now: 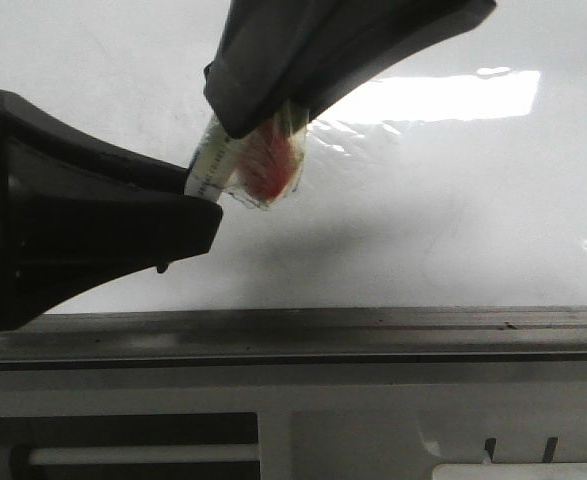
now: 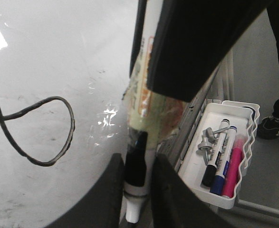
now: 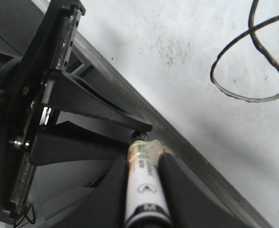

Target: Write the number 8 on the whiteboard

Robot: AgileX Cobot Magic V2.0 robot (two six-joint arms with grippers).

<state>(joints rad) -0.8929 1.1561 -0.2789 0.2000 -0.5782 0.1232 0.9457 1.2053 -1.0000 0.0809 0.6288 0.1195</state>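
The whiteboard (image 1: 453,200) fills the front view above its grey metal rail (image 1: 373,330). Part of the number 8 (image 2: 72,124), a thin black looped line, shows in the left wrist view and in the right wrist view (image 3: 246,99); it is hidden in the front view. A white marker (image 1: 263,165) wrapped in yellowish tape is held at both ends just above the board. My right gripper (image 3: 144,190) is shut on its barrel. My left gripper (image 2: 138,190) is shut on its uncapped writing end (image 2: 135,164).
A white tray (image 2: 196,180) with black, blue and pink markers and a metal part hangs beyond the board's rail. A grey-white casing with slots (image 1: 423,440) lies below the rail. A person's shoe (image 2: 272,126) stands on the floor past the tray.
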